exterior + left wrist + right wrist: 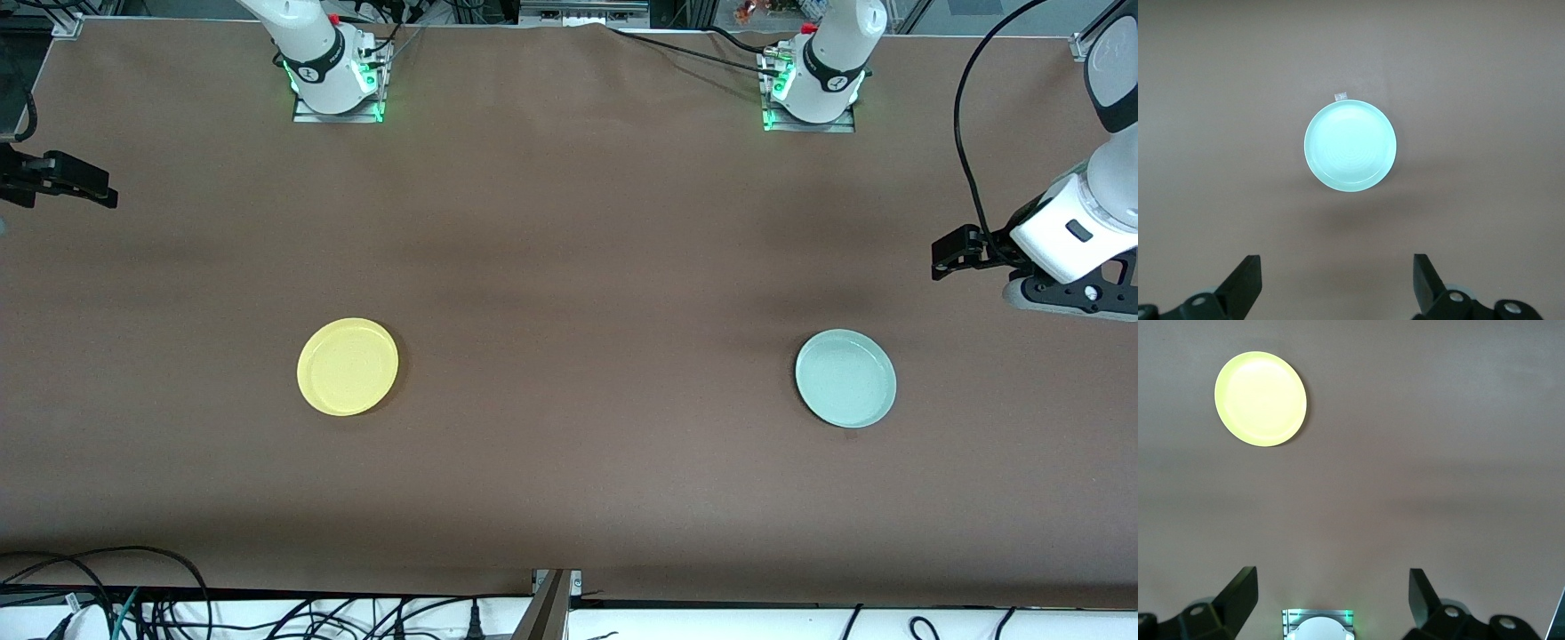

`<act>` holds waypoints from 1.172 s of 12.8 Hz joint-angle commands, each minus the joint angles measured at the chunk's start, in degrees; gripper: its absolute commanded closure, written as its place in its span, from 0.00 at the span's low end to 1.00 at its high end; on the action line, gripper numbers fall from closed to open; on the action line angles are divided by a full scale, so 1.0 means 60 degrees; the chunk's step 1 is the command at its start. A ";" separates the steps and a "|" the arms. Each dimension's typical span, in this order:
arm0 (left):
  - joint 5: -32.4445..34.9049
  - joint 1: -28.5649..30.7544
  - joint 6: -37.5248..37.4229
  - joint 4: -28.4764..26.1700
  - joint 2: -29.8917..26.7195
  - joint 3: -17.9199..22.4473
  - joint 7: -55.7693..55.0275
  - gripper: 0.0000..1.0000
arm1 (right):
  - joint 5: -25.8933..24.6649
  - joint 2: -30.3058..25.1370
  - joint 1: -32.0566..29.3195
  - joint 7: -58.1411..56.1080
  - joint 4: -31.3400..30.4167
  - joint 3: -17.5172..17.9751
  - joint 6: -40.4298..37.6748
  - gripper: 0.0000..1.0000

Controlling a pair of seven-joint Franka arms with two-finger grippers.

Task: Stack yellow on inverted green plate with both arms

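Brown table (pixel 569 267), yellow (pixel 348 366), green plate (pixel 845 378) well apart

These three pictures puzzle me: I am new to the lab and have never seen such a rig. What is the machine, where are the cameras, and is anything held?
Two white robot arms stand at a brown table. One picture looks down from high across it; the other two come from cameras on the arms' wrists. The yellow plate lies toward the right arm's end, the green plate toward the left arm's end, both right side up. The left gripper hangs open, high over the table with the green plate in its camera's view; the right gripper likewise with the yellow plate. Nothing is held.
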 commanded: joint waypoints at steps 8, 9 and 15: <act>-0.0049 0.0000 -0.0195 0.0187 0.0023 -0.0004 0.0115 0.00 | 0.0041 0.0103 -0.0015 0.0028 0.0242 0.0043 -0.0050 0.00; -0.0048 -0.0014 -0.0196 0.0187 0.0037 -0.0004 0.0028 0.00 | 0.0041 0.0088 -0.0015 0.0043 0.0242 0.0028 -0.0050 0.00; 0.0068 -0.0015 -0.1221 0.0202 0.0709 0.0025 0.0130 0.00 | 0.0041 0.0103 -0.0030 0.0029 0.0242 0.0028 -0.0050 0.00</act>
